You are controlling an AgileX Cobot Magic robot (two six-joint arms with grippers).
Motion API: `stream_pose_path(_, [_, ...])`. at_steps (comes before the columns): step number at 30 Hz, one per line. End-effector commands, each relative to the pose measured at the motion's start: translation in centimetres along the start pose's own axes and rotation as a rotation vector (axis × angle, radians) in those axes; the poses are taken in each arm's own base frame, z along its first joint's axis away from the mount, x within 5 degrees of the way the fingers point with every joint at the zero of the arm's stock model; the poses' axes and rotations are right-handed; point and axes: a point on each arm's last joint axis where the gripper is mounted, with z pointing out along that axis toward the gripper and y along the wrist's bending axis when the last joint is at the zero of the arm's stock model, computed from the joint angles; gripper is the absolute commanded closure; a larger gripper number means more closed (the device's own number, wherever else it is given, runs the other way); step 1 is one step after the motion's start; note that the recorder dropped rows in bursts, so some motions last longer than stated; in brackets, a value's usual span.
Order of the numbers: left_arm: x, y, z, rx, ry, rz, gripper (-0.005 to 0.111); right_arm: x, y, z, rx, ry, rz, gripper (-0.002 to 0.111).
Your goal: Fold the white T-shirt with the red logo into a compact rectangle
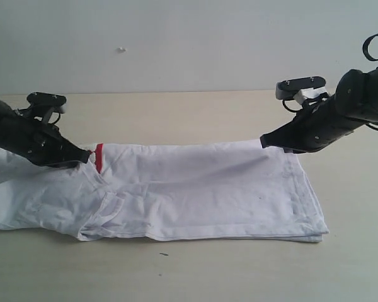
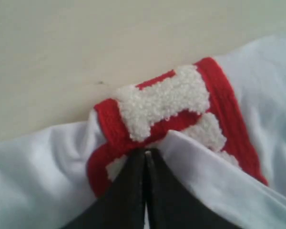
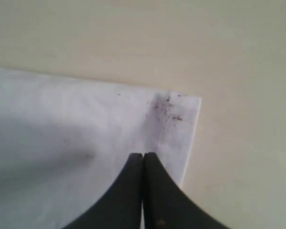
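A white T-shirt [image 1: 201,189] of soft, thin cotton lies flat on a smooth, pale beige table [image 1: 195,113], folded over itself into a long strip of several layers. Its right end is squared off, with stacked hems along the near edge, and its left end is looser and rumpled. At the far left edge, the red logo [image 2: 167,102] shows as fuzzy white, towel-like lettering on a thick red border, bunched into a curl. The left gripper [image 1: 87,155], black and tapered, has its jaws pressed together, pinching the cloth at that logo. The right gripper [image 1: 263,141], also closed tight, hovers empty above the cloth near the far right corner. Small dark specks [image 3: 167,107] dot the fabric near that corner.
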Motion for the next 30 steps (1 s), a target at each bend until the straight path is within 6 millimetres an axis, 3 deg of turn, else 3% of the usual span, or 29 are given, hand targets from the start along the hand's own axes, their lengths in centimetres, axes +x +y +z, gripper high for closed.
stream_pose_path(1, [-0.9,-0.4,-1.0,0.005,-0.038,-0.009,0.107,-0.1,0.1,0.0,-0.004,0.008,-0.021,0.108])
stream_pose_path(7, [-2.2,-2.3,-2.7,0.099,-0.098,-0.031,0.107,-0.1,0.1,0.0,-0.004,0.008,-0.021,0.108])
stream_pose_path(14, [-1.7,-5.5,0.1,0.089,-0.072,0.062,0.107,0.2,0.1,0.1,-0.009,0.029,-0.020,0.108])
stream_pose_path(23, [-0.8,-5.7,2.4,0.104,-0.018,0.039,0.107,1.4,0.0,2.3,-0.013,0.090,-0.034,0.108])
stream_pose_path(27, [-1.0,-5.9,1.8,0.127,-0.013,0.069,0.107,0.7,0.1,2.0,-0.019,0.083,-0.036,0.108])
stream_pose_path(30, [-2.0,-6.1,0.4,0.122,-0.055,0.081,0.107,0.0,0.2,1.6,-0.035,0.100,-0.039,0.108])
